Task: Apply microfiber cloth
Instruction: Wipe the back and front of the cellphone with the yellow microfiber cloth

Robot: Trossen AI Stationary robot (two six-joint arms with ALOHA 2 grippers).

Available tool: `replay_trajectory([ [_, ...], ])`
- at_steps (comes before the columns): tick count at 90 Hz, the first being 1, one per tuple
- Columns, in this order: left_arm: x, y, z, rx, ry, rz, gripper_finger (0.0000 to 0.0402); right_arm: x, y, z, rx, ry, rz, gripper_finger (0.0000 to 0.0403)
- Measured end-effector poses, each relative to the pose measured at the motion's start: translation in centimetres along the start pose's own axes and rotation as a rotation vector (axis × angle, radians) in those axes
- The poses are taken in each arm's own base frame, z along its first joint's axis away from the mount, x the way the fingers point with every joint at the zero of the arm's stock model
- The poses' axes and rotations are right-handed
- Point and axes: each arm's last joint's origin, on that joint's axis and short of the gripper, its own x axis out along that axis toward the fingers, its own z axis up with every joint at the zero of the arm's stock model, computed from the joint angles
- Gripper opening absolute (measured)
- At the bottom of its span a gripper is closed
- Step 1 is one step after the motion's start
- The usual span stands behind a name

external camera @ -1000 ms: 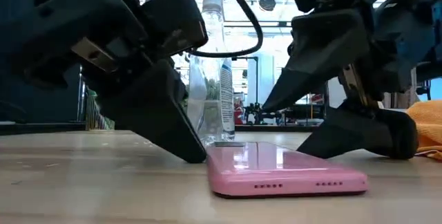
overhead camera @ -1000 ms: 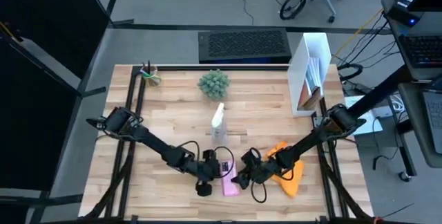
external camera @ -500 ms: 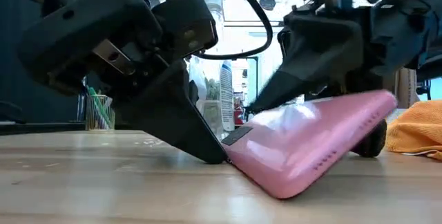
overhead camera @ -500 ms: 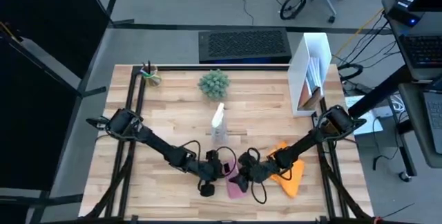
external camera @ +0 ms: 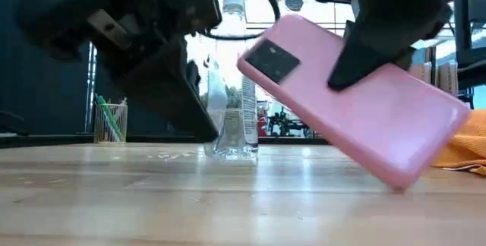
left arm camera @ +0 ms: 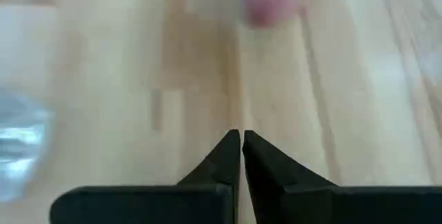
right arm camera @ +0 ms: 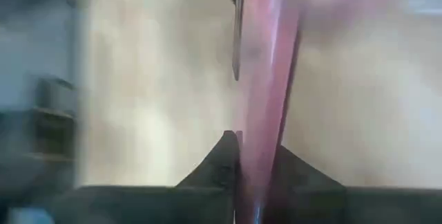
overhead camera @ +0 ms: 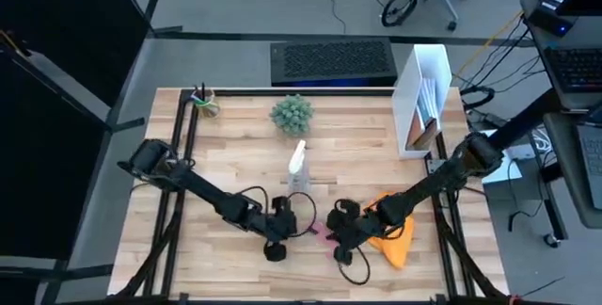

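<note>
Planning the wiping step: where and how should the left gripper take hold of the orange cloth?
Probably the microfiber cloth's loose near corner, from above: it lies crumpled on the table beside the right gripper, which holds the pink phone. The left gripper is shut and empty.

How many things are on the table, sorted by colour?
Orange: 1, the microfiber cloth
Pink: 1, the phone, clamped in the right gripper
Green: 1, the plant
Clear: 1, the spray bottle
White: 1, the file holder
Gold: 1, the pencil cup with its pens
Total: 6
</note>
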Motion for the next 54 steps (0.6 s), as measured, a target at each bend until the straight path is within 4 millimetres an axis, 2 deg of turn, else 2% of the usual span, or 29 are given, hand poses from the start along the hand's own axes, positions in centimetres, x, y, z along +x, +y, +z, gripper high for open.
replay_trajectory([
  [13,-0.6,-0.1,0.1,0.007,-0.015,0.038,0.0006,-0.9,-0.6,1.2,-0.119,0.197,-0.158,0.0007],
  [21,-0.6,-0.1,0.0,0.013,-0.005,0.047,0.0006,-0.2,-0.7,1.4,-0.173,0.293,-0.191,0.0007],
  [31,-0.6,0.0,-0.2,0.017,0.011,0.056,0.0006,0.9,-0.2,1.8,-0.218,0.305,-0.186,0.0011],
  [42,-0.6,0.0,-0.1,0.016,0.005,0.062,0.0006,2.4,0.0,1.6,-0.218,0.302,-0.177,0.0039],
  [54,-0.6,0.0,-0.1,0.015,0.004,0.064,0.0006,3.1,0.3,1.7,-0.205,0.283,-0.155,0.0088],
])
